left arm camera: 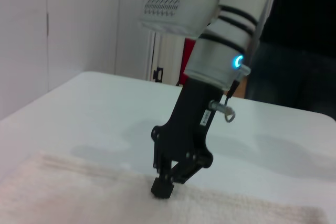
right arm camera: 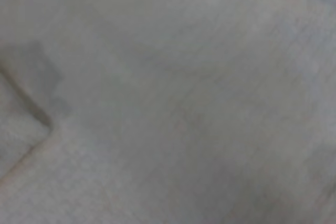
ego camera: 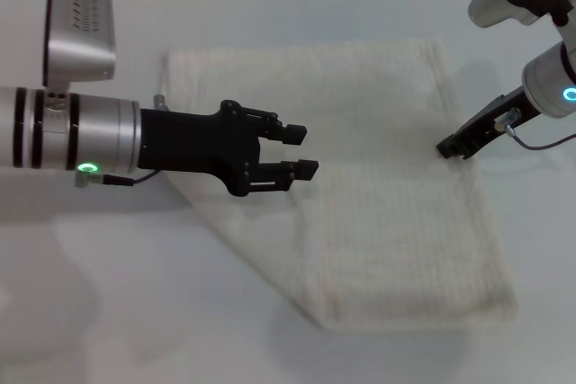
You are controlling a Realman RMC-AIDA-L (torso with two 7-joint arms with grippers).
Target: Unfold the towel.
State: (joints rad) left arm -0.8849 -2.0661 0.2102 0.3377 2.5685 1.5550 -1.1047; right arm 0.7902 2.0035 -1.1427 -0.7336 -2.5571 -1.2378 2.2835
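A: Where is the towel (ego camera: 396,213) found?

B: It is spread across the middle of the white table (ego camera: 108,312), cream-white, with a fine grid weave. Most of it is laid flat. Along the edge nearest the left arm a slanted fold line is seen, where a part appears to be doubled over.

A: And the left pincer (ego camera: 301,150)?

B: It is held above the towel's left portion, pointing across the cloth toward the right arm. Its two black fingers (ego camera: 290,131) are parted, with a clear gap between them, and nothing is held in it.

A: How is the right pincer (ego camera: 450,148) placed?

B: It is lowered onto the towel near the cloth's right edge. In the left wrist view the right pincer (left arm camera: 163,188) is seen with its tips drawn together, pressed down on the weave. Whether any cloth is pinched between the tips cannot be told.

A: What is shown from the right wrist?

B: Only towel (right arm camera: 199,108) fabric seen close up, with a shadowed crease to one side.
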